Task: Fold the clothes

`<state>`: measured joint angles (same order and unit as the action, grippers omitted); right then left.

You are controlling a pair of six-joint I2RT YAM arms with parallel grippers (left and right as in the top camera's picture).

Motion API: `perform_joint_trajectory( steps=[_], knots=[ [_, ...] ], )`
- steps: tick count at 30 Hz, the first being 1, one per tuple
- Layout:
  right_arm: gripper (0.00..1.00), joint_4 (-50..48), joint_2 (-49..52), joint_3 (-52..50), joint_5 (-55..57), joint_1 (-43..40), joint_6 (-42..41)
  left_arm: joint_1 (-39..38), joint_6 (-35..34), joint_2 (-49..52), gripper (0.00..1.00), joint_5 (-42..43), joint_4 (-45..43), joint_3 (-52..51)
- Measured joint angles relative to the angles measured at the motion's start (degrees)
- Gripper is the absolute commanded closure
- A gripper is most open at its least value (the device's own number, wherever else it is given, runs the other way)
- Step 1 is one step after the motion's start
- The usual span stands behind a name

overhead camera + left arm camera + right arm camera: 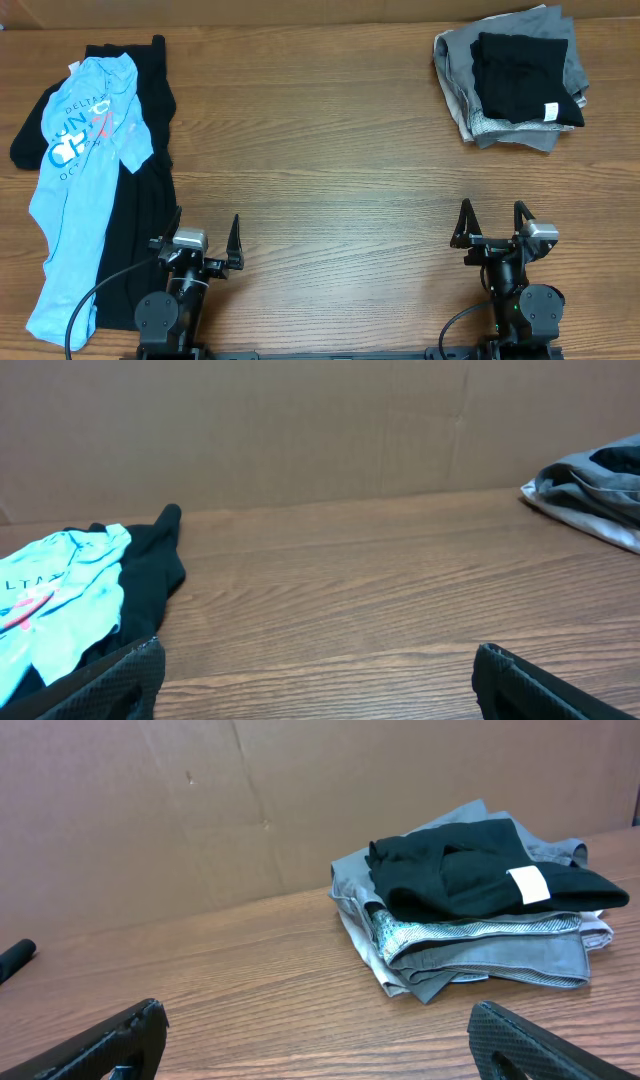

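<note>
The T-shirt (75, 190) lies unfolded and lengthwise at the left end of the tabletop (320, 150), its lettering face-up toward the far end. It rests on the black garment (145, 110), which spreads out beneath it and shows mostly along its right side, with a dark bit also poking out at the far left. Both are rumpled, not flat. The left gripper (207, 216) sits at the near edge just beside the black garment's right hem; its jaws are spread wide and empty. The right gripper (492, 208) is at the near edge too, well apart from both garments, jaws likewise released and holding nothing. In the far right corner stands a stack (515, 85) of folded pieces: gray ones below, one with a patterned band, and a black one on top with a small white tag. A brown cardboard wall (300, 430) backs the tabletop's far edge.
</note>
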<state>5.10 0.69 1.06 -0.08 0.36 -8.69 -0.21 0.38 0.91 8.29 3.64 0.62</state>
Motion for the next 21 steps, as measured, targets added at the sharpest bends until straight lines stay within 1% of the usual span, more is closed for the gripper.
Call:
perform_joint_trajectory(
  steps=[5,9,11,21],
  knots=[
    [0.00,-0.8,0.0,0.0,-0.7,0.0,-0.3,0.0,0.0,0.0,0.00,0.4,0.0,0.0],
    [0.00,-7.1,-0.1,0.0,-4.2,0.0,-0.3,0.0,0.0,0.0,0.00,2.7,-0.3,0.0],
    [0.00,-8.6,-0.1,0.0,-5.6,0.0,-0.3,0.0,0.0,0.0,0.00,3.3,-0.3,0.0],
    [0.00,-10.6,-0.1,0.0,-11.4,0.0,-0.3,0.0,0.0,0.0,0.00,4.2,2.0,1.0]
  ],
)
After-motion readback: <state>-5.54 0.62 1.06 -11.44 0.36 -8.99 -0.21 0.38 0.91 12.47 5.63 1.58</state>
